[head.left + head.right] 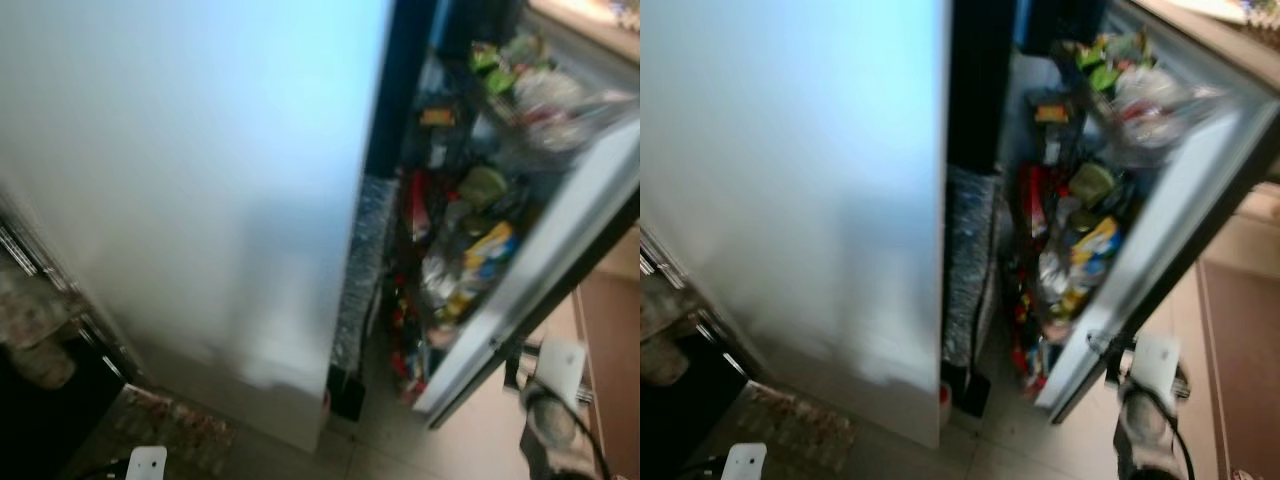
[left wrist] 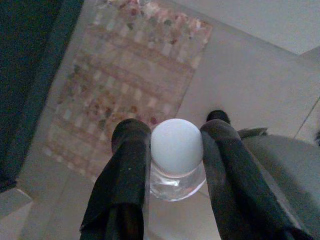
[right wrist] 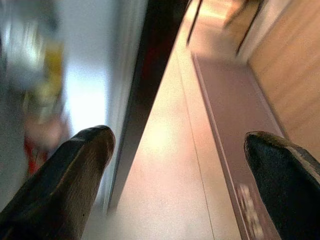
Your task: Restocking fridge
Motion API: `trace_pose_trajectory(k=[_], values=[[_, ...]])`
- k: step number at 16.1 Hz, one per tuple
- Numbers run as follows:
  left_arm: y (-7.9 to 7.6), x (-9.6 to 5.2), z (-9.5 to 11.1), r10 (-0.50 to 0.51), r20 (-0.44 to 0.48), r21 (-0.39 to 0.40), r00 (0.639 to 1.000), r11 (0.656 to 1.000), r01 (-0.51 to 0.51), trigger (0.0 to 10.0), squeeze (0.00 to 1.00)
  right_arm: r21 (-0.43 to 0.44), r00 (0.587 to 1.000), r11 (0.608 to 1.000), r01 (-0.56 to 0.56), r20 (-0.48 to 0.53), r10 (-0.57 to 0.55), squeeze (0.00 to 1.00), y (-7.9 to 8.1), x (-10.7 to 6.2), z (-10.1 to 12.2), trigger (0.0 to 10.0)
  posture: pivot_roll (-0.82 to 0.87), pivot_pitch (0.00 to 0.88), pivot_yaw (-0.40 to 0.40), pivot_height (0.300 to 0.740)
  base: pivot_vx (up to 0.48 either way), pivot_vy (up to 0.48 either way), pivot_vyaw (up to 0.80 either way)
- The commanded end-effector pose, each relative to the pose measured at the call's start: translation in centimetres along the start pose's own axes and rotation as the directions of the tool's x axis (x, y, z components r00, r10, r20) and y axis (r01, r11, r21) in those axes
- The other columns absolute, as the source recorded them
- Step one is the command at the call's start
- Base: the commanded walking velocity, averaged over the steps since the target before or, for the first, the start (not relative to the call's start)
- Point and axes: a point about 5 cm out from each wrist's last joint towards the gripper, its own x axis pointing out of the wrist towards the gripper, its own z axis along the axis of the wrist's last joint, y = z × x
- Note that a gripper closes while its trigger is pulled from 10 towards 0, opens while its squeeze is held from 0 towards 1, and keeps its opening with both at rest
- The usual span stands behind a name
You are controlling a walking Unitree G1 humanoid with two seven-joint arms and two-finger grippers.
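Observation:
A clear bottle with a white cap sits between the two black fingers of my left gripper, which is shut on its neck and points down at the floor. My right gripper is open with nothing between its fingers, low beside the fridge's open door. That door's shelves hold several packets, jars and bottles. The fridge's wide pale side is to the left. My right arm is at the lower right, just below the open door's edge. The eye views are blurred.
A patterned rug lies on the tiled floor under my left gripper, beside the fridge. A dark cabinet stands to the left. A wooden wall panel runs along the right of the passage.

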Motion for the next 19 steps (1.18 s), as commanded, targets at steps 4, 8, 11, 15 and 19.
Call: trace_pose_trajectory(k=[4,8,11,15,19], values=[[0.0,0.0,-0.4,-0.016,-0.025,-0.006,1.000,1.000,0.016,10.0,0.00,-0.141,0.857,0.917,-0.374,-0.431,0.283,0.00,2.4,-4.0,-9.1,10.0,-0.04,0.000,-0.024,0.740,0.000,0.000,0.00],[0.0,-0.1,-0.5,-0.013,-0.024,-0.044,1.000,0.999,0.012,10.0,0.00,-0.003,0.802,0.943,-0.332,-0.527,0.281,0.00,2.3,-5.7,-11.6,10.0,-0.04,0.000,-0.016,0.740,0.000,0.000,0.00],[0.0,-0.1,-0.4,-0.027,-0.023,-0.021,0.999,0.999,0.027,10.0,0.00,0.044,0.805,0.951,-0.307,-0.521,0.284,0.00,2.7,-5.8,-11.7,10.0,-0.03,0.000,-0.017,0.740,0.000,0.000,0.00],[0.0,0.0,-0.4,-0.029,-0.030,-0.001,0.999,1.000,0.029,10.0,0.00,0.023,0.796,0.938,-0.347,-0.522,0.307,0.00,2.9,-5.6,-11.3,10.0,-0.03,0.000,-0.023,0.740,0.000,-0.185,0.00],[0.0,0.0,-0.5,-0.033,-0.033,-0.007,0.999,0.999,0.033,10.0,0.00,-0.018,0.801,0.927,-0.375,-0.509,0.315,0.00,3.0,-5.2,-10.8,10.0,-0.03,0.000,-0.021,0.740,0.000,-0.382,0.19]])
